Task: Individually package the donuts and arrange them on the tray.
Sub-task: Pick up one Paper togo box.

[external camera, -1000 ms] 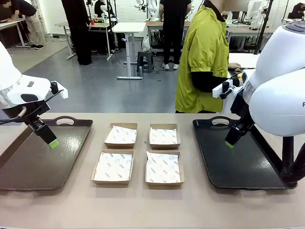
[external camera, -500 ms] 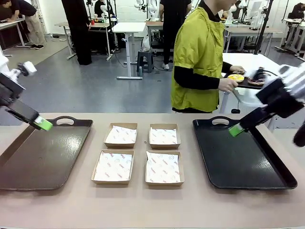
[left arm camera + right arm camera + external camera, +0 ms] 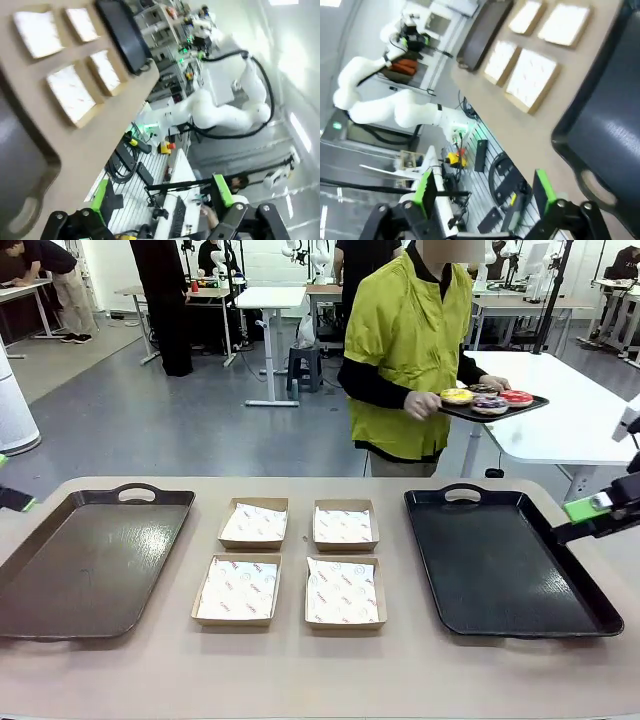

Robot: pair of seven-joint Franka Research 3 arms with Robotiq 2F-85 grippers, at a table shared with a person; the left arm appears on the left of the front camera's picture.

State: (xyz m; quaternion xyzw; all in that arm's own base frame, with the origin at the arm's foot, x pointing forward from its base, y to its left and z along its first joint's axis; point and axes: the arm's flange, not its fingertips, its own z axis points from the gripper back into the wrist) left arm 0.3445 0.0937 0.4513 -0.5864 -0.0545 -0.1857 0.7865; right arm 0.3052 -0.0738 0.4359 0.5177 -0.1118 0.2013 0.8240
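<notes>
At the far side a person holds a small dark serving tray (image 3: 530,406) carrying the donuts: a yellow one (image 3: 457,396), a red one (image 3: 517,397), a purple-sprinkled one (image 3: 490,404) and a dark one (image 3: 484,390). My left gripper (image 3: 22,503) sits at the table's far left edge, beside the brown tray (image 3: 90,580). Off the black tray's (image 3: 500,570) right rim hangs my right gripper (image 3: 588,508). Both stand open and empty in their wrist views, left gripper (image 3: 161,197) and right gripper (image 3: 485,189).
Four paper-lined cardboard boxes lie in a square between the trays: back left (image 3: 253,523), back right (image 3: 345,526), front left (image 3: 238,590), front right (image 3: 345,592). A white table (image 3: 580,420) stands behind the person. Bare tabletop runs along the front edge.
Both arms have drawn outward from above the trays to the table's left and right edges. The person has turned toward the table, bringing the donuts on the serving tray.
</notes>
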